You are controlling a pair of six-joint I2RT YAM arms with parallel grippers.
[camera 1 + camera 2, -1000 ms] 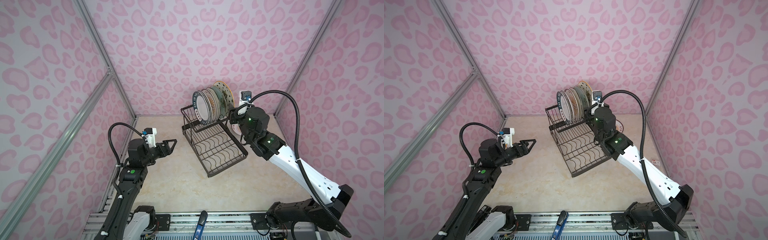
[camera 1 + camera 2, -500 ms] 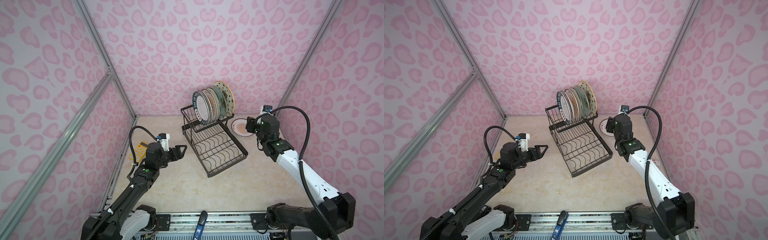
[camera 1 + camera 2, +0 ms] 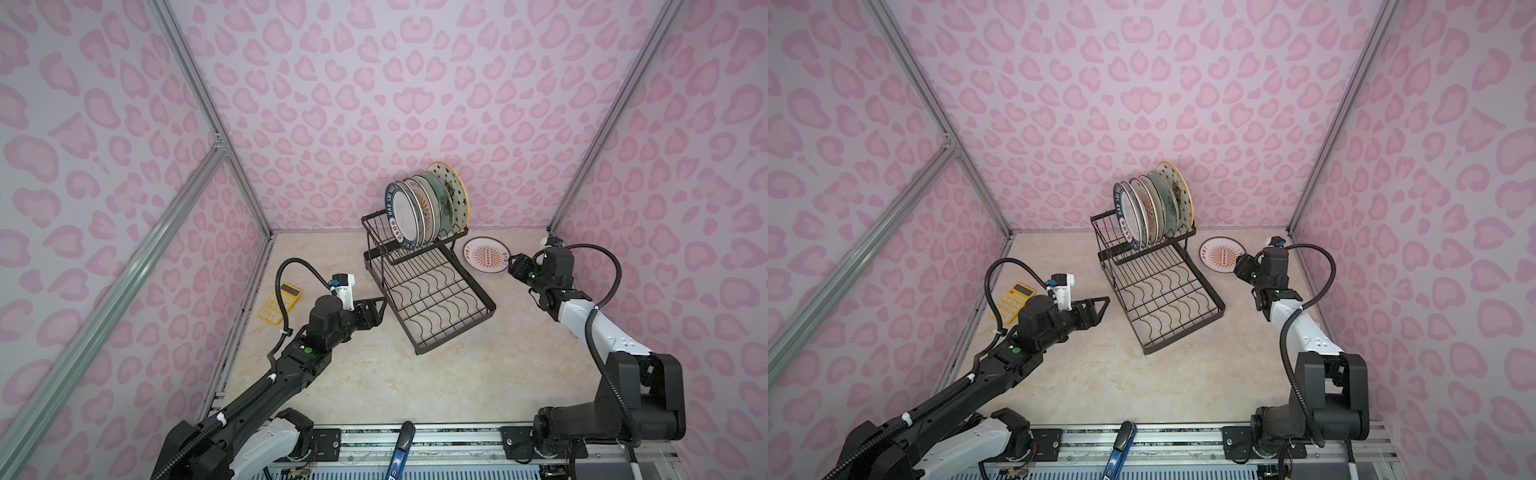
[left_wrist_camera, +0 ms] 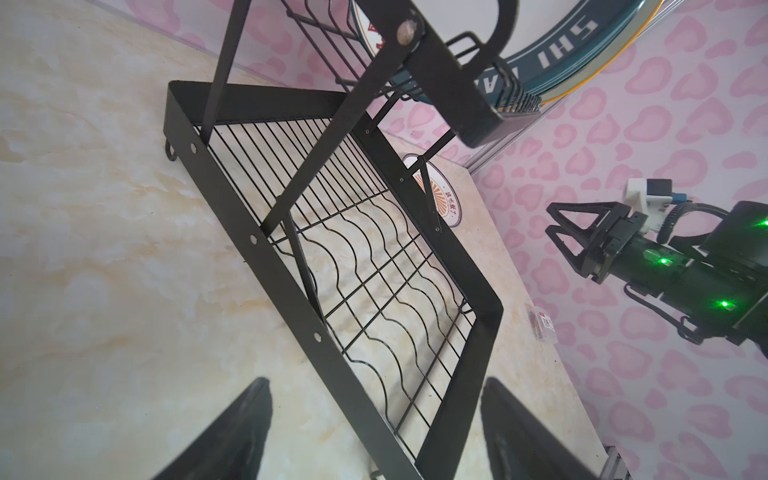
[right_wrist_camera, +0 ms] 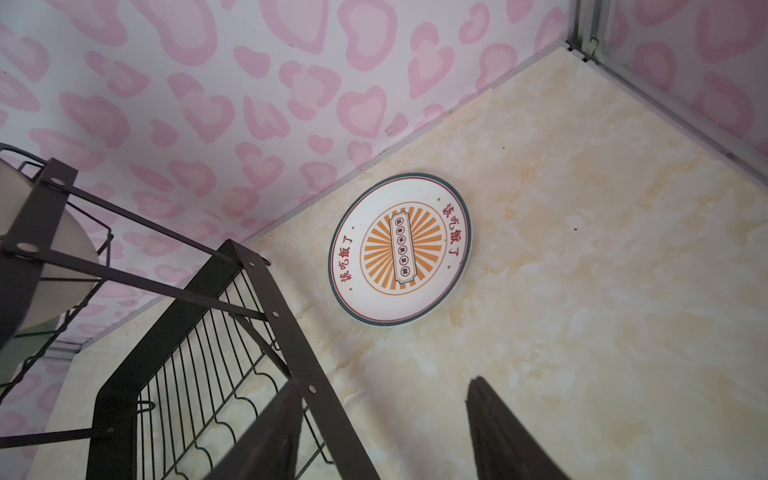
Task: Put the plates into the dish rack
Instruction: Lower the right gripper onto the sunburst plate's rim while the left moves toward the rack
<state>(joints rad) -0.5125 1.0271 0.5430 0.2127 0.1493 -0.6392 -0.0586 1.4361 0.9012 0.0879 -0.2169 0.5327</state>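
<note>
**On the tabletop, 2 o'clock of the rack: one sunburst plate not yet loaded**

On a top view, with 12 o'clock toward the back wall, the items run as follows.

1. Yellow calculator [image 3: 280,301]. It lies flat on the table [image 3: 374,395] at far 9 o'clock of the dish rack [image 3: 1183,331]. A second ago the left arm hid it.
2. Left gripper [image 3: 382,303]. It sits at near 9 o'clock, with the pincer wide apart and empty. It has swung in from the left wall to just short of the rack.
3. Dish rack. The lower tray [image 3: 457,329] holds nothing. At its 12 o'clock the raised basket [image 3: 376,236] carries the plates [image 3: 428,208] on edge in a close row, and their exact count is hard to tell. The front plate [image 4: 573,43] has a dark-green rim that reads "SHI"; the letters beyond that are cut off.
4. Orange sunburst plate [image 5: 401,248]. It lies flat on the table at 2 o'clock, apart from the rack. Its rim carries 該吃飯了 in red, printed twice. The centre strip is too small to read.
5. Right gripper [image 4: 548,217]. It is just beside that plate, at the plate's 3 o'clock, with the pincer apart and empty. A second ago it stood high at the raised basket beside the standing plates. Now it is drawn back and low, facing the loose plate. That suggests one placement is finished and this plate comes next.
6. Tag [image 4: 544,325]. It is red and white, on the table by the right wall, and its print is illegible.
</note>
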